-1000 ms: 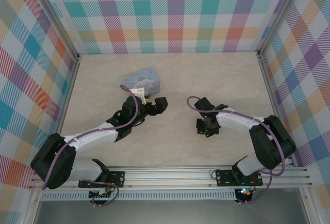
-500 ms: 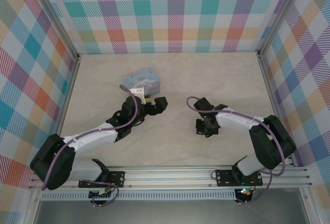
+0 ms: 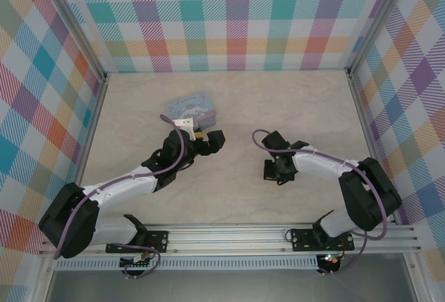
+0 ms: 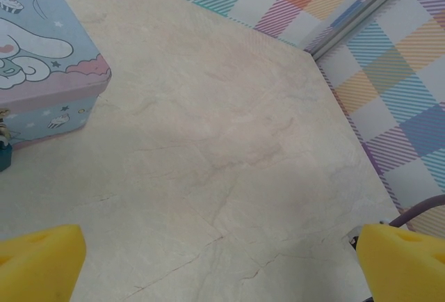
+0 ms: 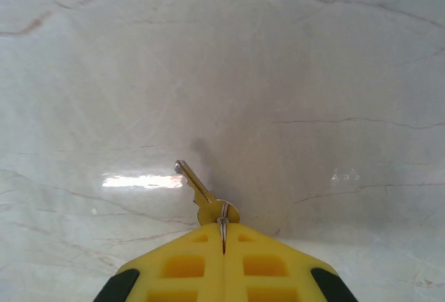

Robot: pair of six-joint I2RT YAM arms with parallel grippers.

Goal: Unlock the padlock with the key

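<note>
The right tool [image 5: 222, 236] has just pinched shut on the key [image 5: 203, 194] by its ring; the left tool [image 4: 221, 264] stands wide open, empty. The key looks ready to lift.

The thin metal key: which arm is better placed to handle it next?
Right: the right end effector is shut on the thin gold-coloured metal key; the left end effector stands open near the pale blue cartoon tin, holding nothing.

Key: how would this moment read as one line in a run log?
right gripper: shut on key, pinched by its ring | left gripper: open, near tin | phase: key gripped
</note>
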